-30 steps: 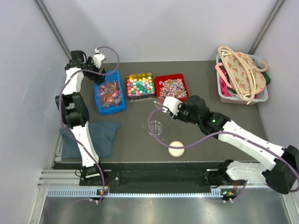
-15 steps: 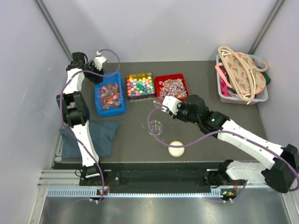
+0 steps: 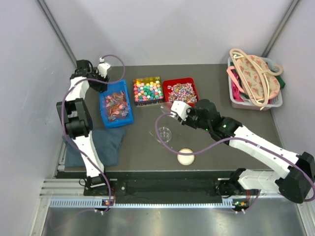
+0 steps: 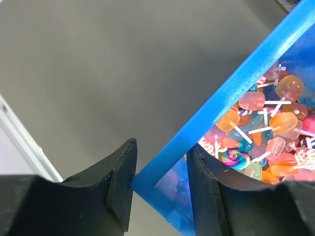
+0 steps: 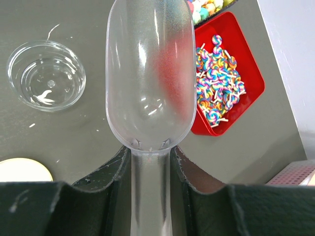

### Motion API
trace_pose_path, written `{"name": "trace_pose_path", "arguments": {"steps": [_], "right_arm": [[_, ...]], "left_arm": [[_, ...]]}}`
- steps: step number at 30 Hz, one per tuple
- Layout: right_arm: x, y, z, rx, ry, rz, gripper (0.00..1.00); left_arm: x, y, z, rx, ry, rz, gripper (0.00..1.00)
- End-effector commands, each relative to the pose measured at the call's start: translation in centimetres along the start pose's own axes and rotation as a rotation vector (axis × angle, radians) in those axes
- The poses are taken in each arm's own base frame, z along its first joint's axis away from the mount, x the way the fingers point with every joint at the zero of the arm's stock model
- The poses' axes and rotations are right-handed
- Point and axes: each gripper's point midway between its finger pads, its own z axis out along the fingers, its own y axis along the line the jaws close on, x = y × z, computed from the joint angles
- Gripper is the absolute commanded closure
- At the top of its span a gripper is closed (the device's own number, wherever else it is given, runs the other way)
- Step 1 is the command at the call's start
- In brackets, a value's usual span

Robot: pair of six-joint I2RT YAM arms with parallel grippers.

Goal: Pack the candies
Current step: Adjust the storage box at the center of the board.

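Observation:
Three trays of candies stand at the back: a blue tray [image 3: 130, 109] of lollipop sweets [image 4: 266, 132], a middle tray of multicoloured sweets [image 3: 147, 90], and a red tray [image 3: 193, 88] of swirl lollipops [image 5: 216, 91]. My left gripper [image 3: 101, 81] is shut on the blue tray's far left corner [image 4: 162, 162], one jaw outside the wall and one inside. My right gripper [image 3: 181, 111] is shut on the handle of an empty clear scoop [image 5: 150, 73], held above the table between the red tray and a clear empty cup [image 3: 165, 133]. The cup also shows in the right wrist view [image 5: 46, 74].
A round cream lid [image 3: 185, 157] lies near the cup toward the front. A grey basket [image 3: 275, 102] with hangers and a patterned bag stands at the back right. A dark blue cushion [image 3: 106, 145] lies at the left by the left arm.
The left gripper has closed in on the blue tray's far corner, and the tray has shifted toward the front and turned slightly. The right arm and scoop have barely moved.

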Motion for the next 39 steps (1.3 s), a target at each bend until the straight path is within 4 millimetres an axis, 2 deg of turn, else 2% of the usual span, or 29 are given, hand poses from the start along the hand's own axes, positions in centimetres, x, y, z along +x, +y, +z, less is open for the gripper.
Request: {"name": "trace_pose_path", "arguments": {"steps": [1, 6, 10, 11, 13, 14, 17, 22, 24, 27, 28, 30, 31, 32, 33, 35, 39], "right_arm": [[-3.0, -1.7, -0.7, 0.036, -0.088, 0.03, 1.0], [-3.3, -1.9, -0.7, 0.034, -0.092, 0.046, 1.0], [-3.5, -1.8, -0.5, 0.026, -0.092, 0.053, 1.0], [-3.6, -1.8, -0.6, 0.026, -0.094, 0.053, 1.0], [-3.6, -1.8, -0.5, 0.023, -0.093, 0.056, 1.0], [-3.6, -1.8, -0.5, 0.022, -0.094, 0.056, 1.0], [-3.9, -1.7, -0.5, 0.016, -0.098, 0.058, 1.0], [-4.0, -1.4, -0.3, -0.008, -0.089, 0.058, 1.0], [-4.2, -1.3, -0.3, -0.016, -0.085, 0.05, 1.0], [-4.7, -0.8, 0.0, -0.039, -0.075, 0.026, 1.0], [-5.3, -1.0, -0.1, -0.04, -0.081, 0.019, 1.0], [-5.3, -0.5, 0.3, -0.076, -0.07, 0.008, 1.0], [-5.9, -0.7, 0.2, -0.076, -0.079, 0.005, 1.0], [-5.9, -0.5, 0.5, -0.093, -0.075, -0.003, 1.0], [-5.8, -0.4, 0.5, -0.101, -0.068, -0.012, 1.0], [-6.2, -0.6, 0.9, -0.111, -0.055, -0.018, 1.0], [-6.8, -0.9, 0.9, -0.136, -0.028, -0.032, 1.0]], "left_arm": [[2.5, 1.4, -0.8, -0.128, 0.098, -0.169, 0.54], [2.4, 1.0, -1.5, -0.177, 0.095, -0.319, 0.55], [2.6, 0.5, -3.0, -0.219, 0.105, -0.406, 0.54], [3.3, 0.2, -3.2, -0.23, 0.126, -0.423, 0.54], [3.1, -0.2, -4.2, -0.244, 0.124, -0.445, 0.53], [3.7, -0.5, -4.4, -0.247, 0.14, -0.454, 0.52], [3.6, -1.8, -5.3, -0.211, 0.134, -0.439, 0.41], [3.1, -2.6, -6.3, -0.17, 0.119, -0.347, 0.22], [2.7, -2.5, -6.5, -0.156, 0.107, -0.285, 0.21], [1.7, -1.7, -6.3, -0.148, 0.079, -0.212, 0.21], [1.7, -1.7, -5.6, -0.127, 0.075, -0.201, 0.21], [0.5, -0.8, -5.5, -0.125, 0.049, -0.159, 0.21], [0.5, -0.8, -4.7, -0.105, 0.05, -0.15, 0.22], [-0.6, -0.2, -4.7, -0.106, 0.031, -0.108, 0.22], [-0.1, -0.3, -3.9, -0.086, 0.045, -0.104, 0.22], [-1.3, 0.0, -3.6, -0.07, 0.027, -0.067, 0.23], [-1.6, -0.5, -2.0, -0.008, 0.033, -0.025, 0.23]]}}
